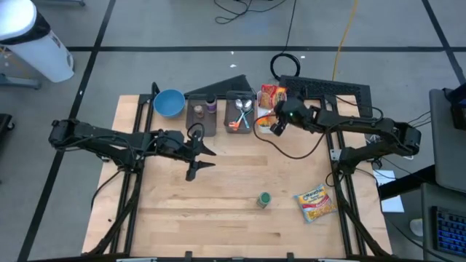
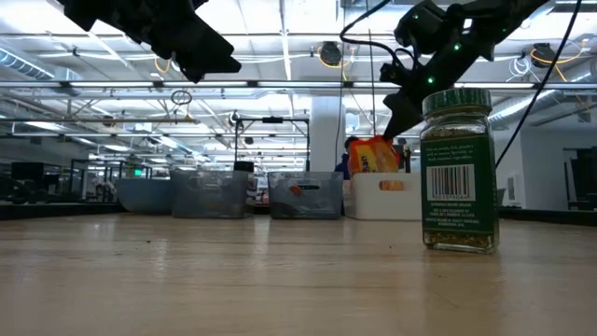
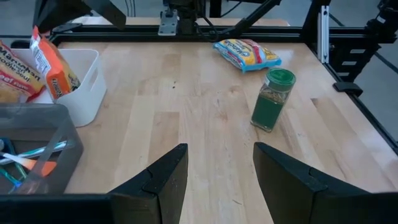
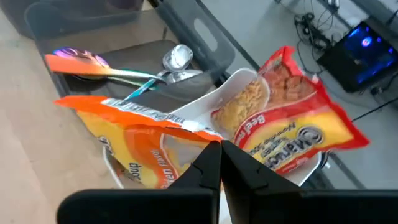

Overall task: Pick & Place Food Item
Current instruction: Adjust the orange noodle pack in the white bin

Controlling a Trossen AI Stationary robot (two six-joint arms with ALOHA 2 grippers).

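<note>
An orange snack bag stands in a white bin at the table's far side, beside a red and yellow noodle packet. My right gripper is shut at the bag's top edge, above the bin. My left gripper is open and empty over the table's middle left. A green spice jar stands upright on its base near the front. A yellow noodle packet lies flat to its right. My right gripper pinches the corner of the orange bag's top seal between its two fingertips, coming from above at a slant. The bag stands upright and a little tilted, its lower part still inside the white bin.
A grey tray with spoons, a second grey tray and a blue bowl line the far edge left of the bin. A black board lies behind the right arm. Bare wood shows between the jar and the trays.
</note>
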